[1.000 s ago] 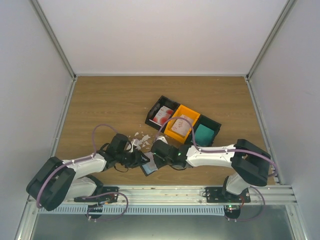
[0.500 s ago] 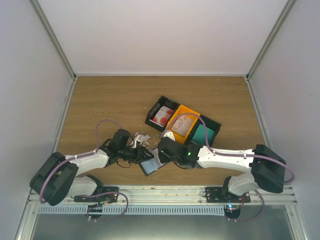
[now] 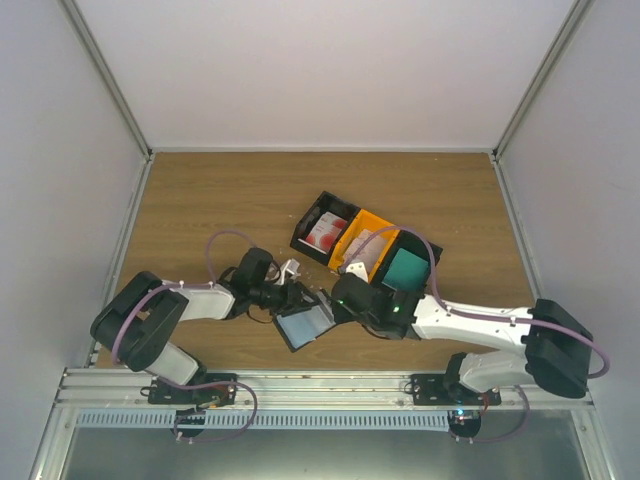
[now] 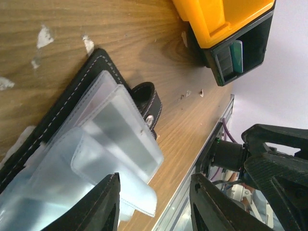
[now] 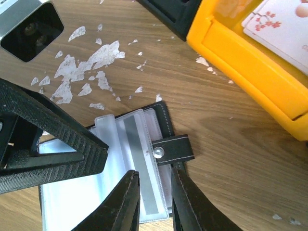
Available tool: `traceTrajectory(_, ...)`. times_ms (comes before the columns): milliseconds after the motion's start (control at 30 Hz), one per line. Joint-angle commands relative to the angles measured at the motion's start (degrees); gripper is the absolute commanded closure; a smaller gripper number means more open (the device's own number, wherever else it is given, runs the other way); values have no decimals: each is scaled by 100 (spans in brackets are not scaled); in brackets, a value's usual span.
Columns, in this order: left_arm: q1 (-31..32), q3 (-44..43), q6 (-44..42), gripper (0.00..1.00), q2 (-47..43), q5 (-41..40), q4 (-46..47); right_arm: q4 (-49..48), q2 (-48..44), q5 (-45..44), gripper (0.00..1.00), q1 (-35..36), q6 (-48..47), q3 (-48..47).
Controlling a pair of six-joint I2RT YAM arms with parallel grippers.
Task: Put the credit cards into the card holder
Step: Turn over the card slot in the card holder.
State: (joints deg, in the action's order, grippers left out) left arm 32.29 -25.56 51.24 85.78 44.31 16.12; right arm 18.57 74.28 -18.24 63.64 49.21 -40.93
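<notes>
— Black case, the card holder [image 3: 305, 325]: where did it lie?
— Open flat on the wooden table [image 3: 220, 200], near the front edge, clear sleeves [image 4: 125, 139] up, strap [image 5: 174, 149] out to one side. Both claws hung right over it.
— How did the left claw [image 4: 154, 180] stand?
— Roughly half wide, a finger on either side of the sleeves, clamping nothing.
— And the right claw [image 5: 154, 172]?
— Narrow, just beside the strap. Whether it pinched a sleeve I couldn't tell.
— The cards?
— In the bins behind: a red-and-white card [image 3: 322, 232] in one black bin [image 3: 302, 223], a pale card [image 5: 284, 24] in the orange bin [image 5: 240, 62], a teal card [image 3: 405, 268] in the far black bin [image 3: 431, 252]. White scraps [image 5: 91, 67] lay beside the holder.
</notes>
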Motion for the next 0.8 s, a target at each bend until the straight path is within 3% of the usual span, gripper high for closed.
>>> traceTrajectory(0,99,-189,67,56,138,-62,556,91,-297,-284,78,-115,132,143)
traceTrajectory(233,128,-355,-222,49,-358,-533,-95,-167,-240,323,62,-275,-543,185)
traceTrajectory(367,128,-366,-419,45,-791,-915,-618,-596,78,904,59,-341,-923,217)
traceTrajectory(600,128,-102,-514,44,-1298,-1436,-1156,-750,959,1152,61,-360,-911,61)
traceTrajectory(767,128,136,-533,48,-1464,-1597,-1348,-452,1385,728,73,-369,-715,-100)
